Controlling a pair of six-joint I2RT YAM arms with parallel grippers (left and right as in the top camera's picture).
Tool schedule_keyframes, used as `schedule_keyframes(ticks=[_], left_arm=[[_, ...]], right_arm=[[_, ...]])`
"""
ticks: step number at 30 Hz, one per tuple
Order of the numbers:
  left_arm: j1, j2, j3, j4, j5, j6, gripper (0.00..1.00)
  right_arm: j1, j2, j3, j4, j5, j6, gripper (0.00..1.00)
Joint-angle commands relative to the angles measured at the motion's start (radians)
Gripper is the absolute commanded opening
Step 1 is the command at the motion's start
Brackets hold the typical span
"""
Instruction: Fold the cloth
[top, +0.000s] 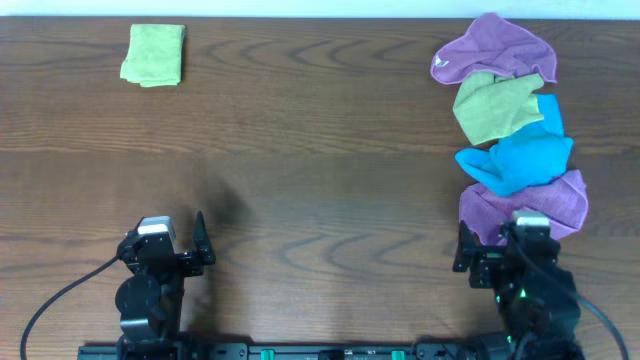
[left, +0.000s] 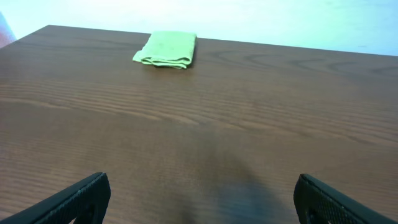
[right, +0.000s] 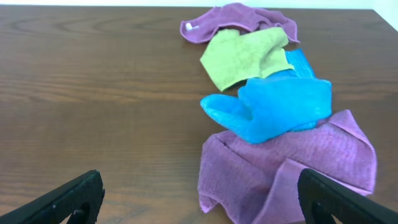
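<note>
The cloth (top: 154, 55) is bright lime green and lies folded into a small rectangle at the far left of the table; it also shows in the left wrist view (left: 165, 50). My left gripper (top: 165, 238) is open and empty at the near left edge, far from the cloth; the wrist view (left: 202, 199) shows only bare wood between its fingers. My right gripper (top: 505, 245) is open and empty at the near right, its jaws (right: 199, 199) over the near edge of a purple cloth (right: 280, 180).
A pile of cloths lies along the right side: a purple cloth (top: 495, 48) at the far end, a duller olive-green cloth (top: 495, 105), a blue cloth (top: 520, 160) and the near purple cloth (top: 530, 205). The table's far edge (top: 320, 20) runs behind them.
</note>
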Motion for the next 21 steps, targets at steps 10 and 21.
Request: schedule_keyframes(ticks=[10, 21], left_arm=[[-0.005, -0.006, -0.026, -0.003, -0.013, 0.014, 0.96], [-0.005, -0.006, -0.026, -0.003, -0.013, 0.014, 0.95]], right_arm=[[-0.004, -0.178, -0.097, -0.036, -0.055, -0.012, 0.99], [-0.003, -0.23, -0.137, -0.077, -0.066, -0.012, 0.99]])
